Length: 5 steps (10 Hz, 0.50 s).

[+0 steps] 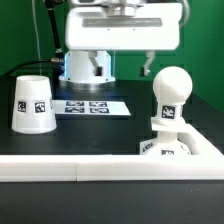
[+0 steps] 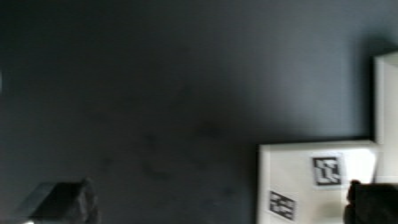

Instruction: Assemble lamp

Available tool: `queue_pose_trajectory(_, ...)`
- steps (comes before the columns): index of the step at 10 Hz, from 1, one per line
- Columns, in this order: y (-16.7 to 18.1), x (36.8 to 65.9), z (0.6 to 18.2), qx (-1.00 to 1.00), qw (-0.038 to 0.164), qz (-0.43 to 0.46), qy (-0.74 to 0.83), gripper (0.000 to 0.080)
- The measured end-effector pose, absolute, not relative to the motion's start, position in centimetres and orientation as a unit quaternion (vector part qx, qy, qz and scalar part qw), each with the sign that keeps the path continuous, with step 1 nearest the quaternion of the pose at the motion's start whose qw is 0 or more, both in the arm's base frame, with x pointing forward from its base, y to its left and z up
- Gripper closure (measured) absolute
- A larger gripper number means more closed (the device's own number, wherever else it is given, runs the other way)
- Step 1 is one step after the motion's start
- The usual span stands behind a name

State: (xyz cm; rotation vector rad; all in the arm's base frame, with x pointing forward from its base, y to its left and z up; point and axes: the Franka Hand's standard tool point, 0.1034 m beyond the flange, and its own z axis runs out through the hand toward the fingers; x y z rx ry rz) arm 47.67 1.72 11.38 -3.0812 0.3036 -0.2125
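No readable words or numbers; only black-and-white square tags.
Tags sit on the shade [image 1: 34, 103], bulb [image 1: 171, 92], base [image 1: 165, 149] and the marker board [image 1: 87, 105].

On the desk [image 1: 110, 135] I count three white lamp parts. One tapered shade [image 1: 33, 103] sits at the exterior view's left. One ball-shaped bulb [image 1: 170, 98] stands at the exterior view's right. One square base [image 1: 165, 150] sits under that bulb. One marker board [image 1: 90, 106] lies far back, showing about four tags. One robot arm [image 1: 118, 30] hangs over the far side.
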Motion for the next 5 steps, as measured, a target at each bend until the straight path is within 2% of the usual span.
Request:
queue_pose_trajectory(3,-4.0,45.9,11.0,-0.994,0.013,-0.064,0.088,0.0100)
queue_pose_trajectory(5,-4.9,45.9,11.1,-0.994,0.013,-0.062,0.085,0.0100)
